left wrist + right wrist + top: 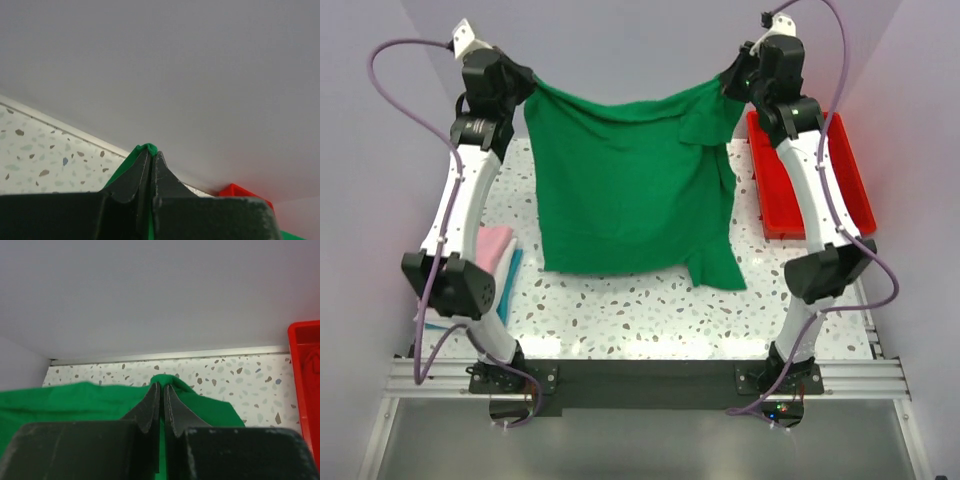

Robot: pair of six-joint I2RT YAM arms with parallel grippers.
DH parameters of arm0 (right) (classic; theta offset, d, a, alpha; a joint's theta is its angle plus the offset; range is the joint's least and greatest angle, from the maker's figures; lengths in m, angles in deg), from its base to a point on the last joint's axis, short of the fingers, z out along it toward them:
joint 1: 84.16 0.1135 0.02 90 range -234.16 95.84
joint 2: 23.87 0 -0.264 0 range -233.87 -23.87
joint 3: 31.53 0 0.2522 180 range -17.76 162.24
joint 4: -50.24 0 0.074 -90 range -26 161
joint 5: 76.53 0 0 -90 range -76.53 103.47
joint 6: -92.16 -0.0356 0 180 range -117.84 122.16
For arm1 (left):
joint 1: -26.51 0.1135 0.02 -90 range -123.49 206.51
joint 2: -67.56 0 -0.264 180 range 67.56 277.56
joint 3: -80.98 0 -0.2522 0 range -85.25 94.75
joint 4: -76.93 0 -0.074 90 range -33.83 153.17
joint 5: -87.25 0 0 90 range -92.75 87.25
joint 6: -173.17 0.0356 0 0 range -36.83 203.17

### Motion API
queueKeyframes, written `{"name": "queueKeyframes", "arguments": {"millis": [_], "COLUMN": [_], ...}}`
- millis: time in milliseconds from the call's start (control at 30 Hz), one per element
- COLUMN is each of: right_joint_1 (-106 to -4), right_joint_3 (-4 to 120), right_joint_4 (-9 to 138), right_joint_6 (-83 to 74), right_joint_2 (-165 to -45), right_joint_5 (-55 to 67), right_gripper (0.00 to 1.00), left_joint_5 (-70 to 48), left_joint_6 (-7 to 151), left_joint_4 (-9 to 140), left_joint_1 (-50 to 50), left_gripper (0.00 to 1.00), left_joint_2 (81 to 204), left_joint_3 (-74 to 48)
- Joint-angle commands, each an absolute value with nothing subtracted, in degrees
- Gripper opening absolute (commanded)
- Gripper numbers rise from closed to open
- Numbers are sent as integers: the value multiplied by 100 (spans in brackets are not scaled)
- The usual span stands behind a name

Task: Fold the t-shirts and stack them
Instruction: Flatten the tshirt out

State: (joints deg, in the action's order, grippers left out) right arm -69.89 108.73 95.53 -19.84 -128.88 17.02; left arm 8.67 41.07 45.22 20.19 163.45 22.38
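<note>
The bright green t-shirt (630, 190) hangs spread between my two grippers above the table, its lower edge near the table's middle. My left gripper (527, 88) is shut on its upper left corner; green cloth (145, 148) pokes out between the fingertips in the left wrist view. My right gripper (733, 80) is shut on the upper right corner, and the green cloth (210, 407) shows in the right wrist view. A folded pink t-shirt (492, 245) lies at the left edge of the table under the left arm. The red t-shirt is partly in view in the red tray.
A red plastic tray (840, 185) stands on the right side of the speckled table (650, 305), under the right arm, and shows in the right wrist view (302, 370). A teal cloth edge (510, 280) sticks out beside the pink shirt. Grey walls enclose the table.
</note>
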Motion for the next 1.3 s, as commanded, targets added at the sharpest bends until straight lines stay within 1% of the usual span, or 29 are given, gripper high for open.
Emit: {"name": "queueKeyframes", "arguments": {"millis": [0,67,133,233,267,300,333,367,433,467,533,567,600,633,733,767,867,967,1000,1067,1133,1167,1200,1267], "right_joint_1": [-7088,-7150,-7176,-7211,-7220,-7220,-7220,-7220,-7220,-7220,-7220,-7220,-7220,-7220,-7220,-7220,-7220,-7212,-7212,-7212,-7220,-7220,-7212,-7220], "right_joint_3": [12381,12646,12333,11463,10833,10566,10007,9679,8985,8277,7561,6888,6542,5920,5065,4914,4439,4174,4113,3937,3771,3717,3638,3419], "right_joint_4": [9177,9169,9108,8757,8660,8615,8624,8580,8527,8501,8466,8466,8448,8422,8491,8535,8606,8711,8746,8799,8878,8983,9002,9124], "right_joint_6": [-1954,-1946,-1920,-1946,-1963,-1981,-1990,-2033,-2095,-2165,-2236,-2306,-2324,-2376,-2420,-2438,-2499,-2570,-2587,-2605,-2649,-2675,-2693,-2798], "right_joint_2": [-12862,-12925,-12802,-12232,-12056,-11820,-11687,-11555,-11159,-11045,-10720,-10606,-10517,-10360,-10314,-10341,-10489,-10604,-10604,-10535,-10429,-10368,-10176,-9955], "right_joint_5": [1505,1479,1505,1567,1575,1619,1654,1646,1584,1549,1435,1409,1400,1356,1356,1356,1478,1514,1557,1619,1654,1672,1716,1734], "right_gripper": [0,0,0,0,0,0,0,0,0,0,0,0,0,0,0,0,0,6,11,15,23,28,41,53], "left_joint_5": [454,350,305,305,314,296,279,270,270,304,305,296,296,296,366,392,340,279,278,261,261,261,278,305], "left_joint_6": [4388,4432,4433,4441,4398,4354,4319,4240,4134,3995,3836,3696,3625,3511,3378,3291,3194,3150,3158,3149,3158,3158,3167,3211], "left_joint_4": [5000,4937,4963,5270,5350,5411,5490,5526,5797,5851,5913,5922,5965,6000,6062,6088,6229,6229,6229,6229,6203,6194,6116,6036], "left_joint_1": [2212,2282,2335,2370,2379,2396,2405,2405,2405,2405,2405,2405,2405,2405,2405,2405,2405,2405,2405,2405,2405,2405,2405,2405], "left_gripper": [0,0,0,0,0,0,0,0,0,0,0,0,0,0,0,0,0,0,0,0,0,0,0,0], "left_joint_2": [16677,16836,16784,16381,16240,15995,15862,15574,15247,14967,14720,14527,14438,14350,14139,14112,14182,14270,14270,14218,14165,14104,14060,13954], "left_joint_3": [3829,4287,4219,3360,2748,2446,2130,1431,628,-142,-875,-1540,-1877,-2516,-3285,-3705,-4295,-4596,-4658,-4825,-4921,-4948,-4948,-5001]}}
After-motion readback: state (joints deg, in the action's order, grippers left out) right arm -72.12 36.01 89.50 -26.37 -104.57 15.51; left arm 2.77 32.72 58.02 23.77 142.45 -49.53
